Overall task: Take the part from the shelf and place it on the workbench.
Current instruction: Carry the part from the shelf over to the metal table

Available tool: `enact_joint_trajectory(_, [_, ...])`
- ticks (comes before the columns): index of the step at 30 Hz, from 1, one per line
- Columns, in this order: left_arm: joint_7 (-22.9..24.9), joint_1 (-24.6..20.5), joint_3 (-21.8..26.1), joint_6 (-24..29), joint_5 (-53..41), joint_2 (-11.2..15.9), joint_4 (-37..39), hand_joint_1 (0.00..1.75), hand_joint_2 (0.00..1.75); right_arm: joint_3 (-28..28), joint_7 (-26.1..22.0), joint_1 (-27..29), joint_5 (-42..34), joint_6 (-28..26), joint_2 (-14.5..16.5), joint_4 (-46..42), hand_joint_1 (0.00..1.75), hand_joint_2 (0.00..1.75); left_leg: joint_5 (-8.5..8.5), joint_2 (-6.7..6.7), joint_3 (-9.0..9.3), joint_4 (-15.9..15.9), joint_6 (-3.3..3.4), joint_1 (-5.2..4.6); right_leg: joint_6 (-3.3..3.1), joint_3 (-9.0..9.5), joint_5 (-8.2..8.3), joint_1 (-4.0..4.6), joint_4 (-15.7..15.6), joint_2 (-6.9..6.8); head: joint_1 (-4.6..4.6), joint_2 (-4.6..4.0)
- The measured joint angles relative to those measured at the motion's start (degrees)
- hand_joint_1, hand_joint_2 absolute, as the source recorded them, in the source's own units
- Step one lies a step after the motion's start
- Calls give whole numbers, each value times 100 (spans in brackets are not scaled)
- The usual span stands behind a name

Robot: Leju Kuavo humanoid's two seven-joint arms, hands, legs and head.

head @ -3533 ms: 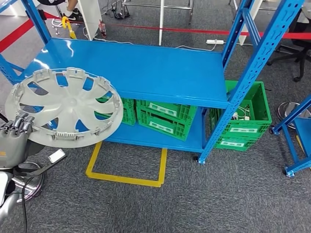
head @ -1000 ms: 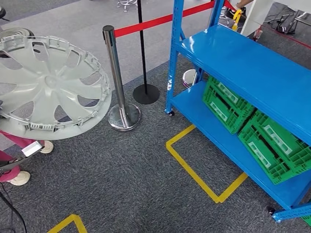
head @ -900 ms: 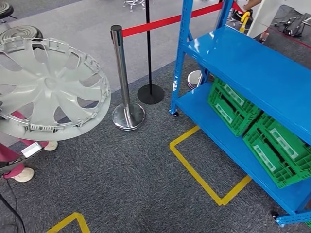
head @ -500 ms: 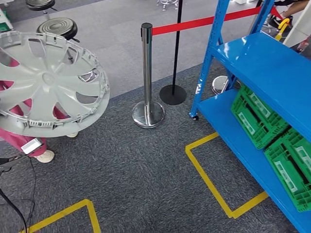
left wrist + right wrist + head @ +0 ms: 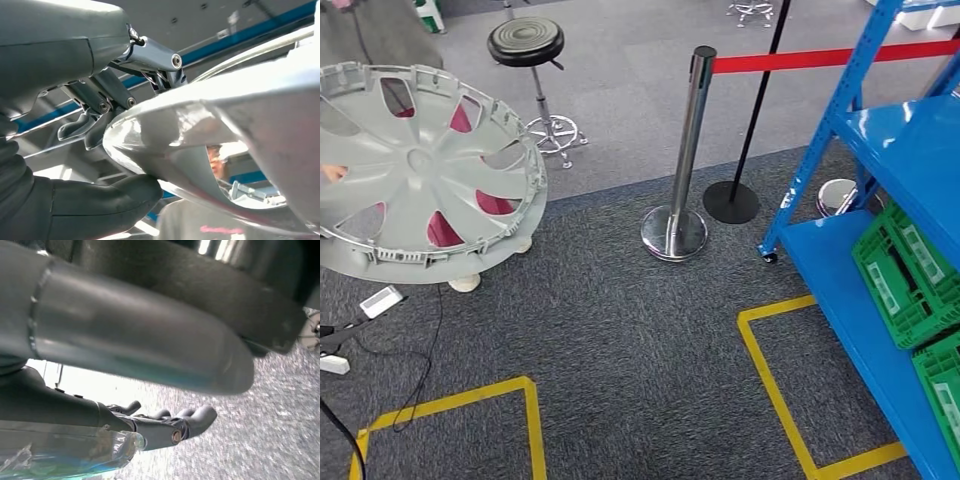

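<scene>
The part is a large silver hubcap [image 5: 418, 180], carried flat and slightly tilted above the carpet at the left of the head view. In the left wrist view my left hand [image 5: 94, 150] grips the hubcap's rim [image 5: 245, 110], with the thick thumb [image 5: 98, 205] on one face and the dark fingers [image 5: 94, 100] on the other. The blue shelf [image 5: 916, 150] stands at the far right, apart from the hubcap. In the right wrist view my right hand [image 5: 166, 427] hangs over grey carpet with its fingers stretched out and nothing in them.
A steel stanchion [image 5: 682, 160] with a red belt [image 5: 833, 58] and a black post base [image 5: 731, 200] stand in the middle. A black stool [image 5: 525, 42] is behind. Green crates [image 5: 905, 275] fill the lower shelf. Pink trousers of a person [image 5: 493, 205] show through the hubcap. Yellow tape [image 5: 531, 420] marks the floor.
The whole view has swung left: the shelf slid to the right edge, the stanchion moved right and the stool came into fuller view. The hubcap stays in my left hand's grip.
</scene>
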Motion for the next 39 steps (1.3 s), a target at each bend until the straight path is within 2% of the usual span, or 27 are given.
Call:
enact_joint_trajectory(2, [-2,41,13,0,0,20,-1,175,175,0,1,-21,14,-7,0,-1,0,0,19,-161,-19,-11,97,4,50,26,-30,-9,-5,-79,10,0])
enact_joint_trajectory(3, [-5,58,25,0,0,32,-2,175,175,0,1,-30,21,-11,0,-1,0,0,30,-226,-24,-19,135,11,81,3,-90,-22,57,-3,13,0])
enact_joint_trajectory(4, [-11,71,37,0,0,37,-3,175,175,0,-2,-31,26,-13,0,-1,0,0,43,-289,-30,-27,175,22,110,-76,-207,-40,235,140,17,0])
enact_joint_trajectory(6, [-33,93,57,0,0,33,-4,175,175,0,-13,-24,37,-15,0,-1,0,0,60,-422,-49,-31,230,29,145,-406,-572,-63,940,478,27,0])
enact_joint_trajectory(7, [-48,109,63,1,0,26,-4,175,175,0,-18,-18,42,-15,0,-1,0,0,65,-497,-60,-31,244,25,148,-602,-735,-69,1341,562,27,0])
enact_joint_trajectory(8, [-65,131,70,1,0,21,-4,175,175,0,-19,-15,46,-15,0,-1,0,0,68,-579,-67,-30,249,21,146,-743,-809,-71,1613,596,26,0])
enact_joint_trajectory(9, [-84,157,80,1,0,17,-4,175,175,0,-15,-12,50,-15,0,-1,0,0,72,-666,-70,-28,249,17,138,-789,-768,-72,1679,612,26,0])
enact_joint_trajectory(10, [-104,181,90,1,0,13,-4,175,175,0,-10,-9,53,-15,0,-1,0,0,76,-755,-69,-27,244,17,125,-727,-619,-74,1517,635,25,0])
enact_joint_trajectory(11, [-125,199,103,1,0,9,-5,175,175,0,-6,-9,57,-15,0,-1,0,0,82,-846,-68,-25,234,22,111,-573,-397,-81,1166,702,25,0])
enact_joint_trajectory(13, [-163,222,147,0,0,-6,-9,175,175,0,-3,-4,66,-15,6,2,0,0,99,-1010,-91,-11,199,28,97,-237,-53,-121,398,1016,22,0])
enact_joint_trajectory(15, [-209,246,203,1,0,-33,-19,175,175,0,-28,-3,70,-17,15,5,0,0,138,-1155,-146,-8,133,48,92,-88,27,-136,82,1210,18,0])
enact_joint_trajectory(17, [-257,297,254,3,0,-61,-28,175,175,0,-50,-15,70,-20,22,6,0,0,183,-1281,-194,-23,55,81,44,-60,49,-119,51,1092,17,0])
enact_joint_trajectory(18, [-275,330,277,3,0,-71,-31,175,175,0,-48,-22,71,-23,25,5,0,0,164,-1222,-219,2,31,79,6,-50,70,-119,25,1015,15,0])
enact_joint_trajectory(19, [-282,353,297,2,0,-80,-32,175,175,0,-46,-25,72,-26,29,5,0,0,83,-1080,-275,111,13,64,-34,-37,95,-122,-10,937,4,0])
enact_joint_trajectory(21, [-283,366,321,2,0,-102,-33,175,175,0,-45,-16,72,-35,35,5,0,0,-258,-694,-534,680,-14,29,-80,-29,121,-115,-51,768,-13,0])
enact_joint_trajectory(23, [-270,371,325,2,0,-128,-32,175,175,0,-43,2,72,-45,37,6,0,0,-568,-535,-857,1409,-45,30,-96,-35,119,-104,-53,581,-17,0])
enact_joint_trajectory(24, [-261,380,326,3,0,-137,-31,175,175,0,-40,6,71,-51,38,6,0,0,-588,-509,-921,1577,-56,35,-98,-35,113,-101,-53,488,-18,0])
enact_joint_trajectory(25, [-249,390,326,2,0,-139,-31,175,175,0,-38,6,70,-57,39,5,0,0,-498,-488,-870,1510,-66,41,-96,-32,106,-102,-52,401,-18,0])
enact_joint_trajectory(26, [-235,397,328,2,0,-139,-31,175,175,-1,-38,4,70,-62,40,4,0,0,-330,-438,-705,1226,-73,45,-86,-24,96,-102,-52,320,-19,0])
enact_joint_trajectory(28, [-204,395,332,1,0,-131,-31,175,175,-2,-37,-2,70,-73,42,4,0,0,-34,-186,-262,441,-75,35,-39,-8,59,-74,-33,179,-24,0])
enact_joint_trajectory(30, [-168,402,334,2,0,-125,-32,175,175,-2,-37,-9,70,-83,42,4,0,0,41,-42,-47,27,-12,10,15,11,19,-26,-19,55,-20,0])
enact_joint_trajectory(32, [-138,430,338,3,0,-121,-32,175,175,-3,-36,-27,69,-93,42,3,0,0,34,-165,-54,-3,83,-1,58,40,-10,-18,-28,-52,-14,0])
enact_joint_trajectory(33, [-127,444,343,3,0,-117,-32,175,175,-4,-36,-36,68,-101,42,3,0,0,38,-233,-56,-8,118,4,88,35,-48,-32,1,-2,-14,0])
enact_joint_trajectory(34, [-117,451,346,3,0,-113,-32,175,175,-5,-36,-41,68,-105,42,3,0,0,45,-298,-58,-12,157,10,120,-13,-130,-50,117,122,-7,0])
enact_joint_trajectory(36, [-75,455,342,3,0,-106,-32,175,175,-8,-49,-36,66,-117,43,3,0,0,56,-418,-64,-16,219,20,162,-287,-431,-74,694,456,4,0])
enact_joint_trajectory(38, [18,456,320,3,0,-104,-30,175,175,-19,-61,-29,64,-129,44,4,0,0,60,-553,-73,-16,248,9,157,-667,-720,-78,1443,585,5,0])
enact_joint_trajectory(39, [82,457,305,3,0,-103,-28,175,175,-26,-58,-27,64,-138,44,4,0,0,62,-631,-74,-16,253,3,144,-780,-738,-77,1627,602,5,0])
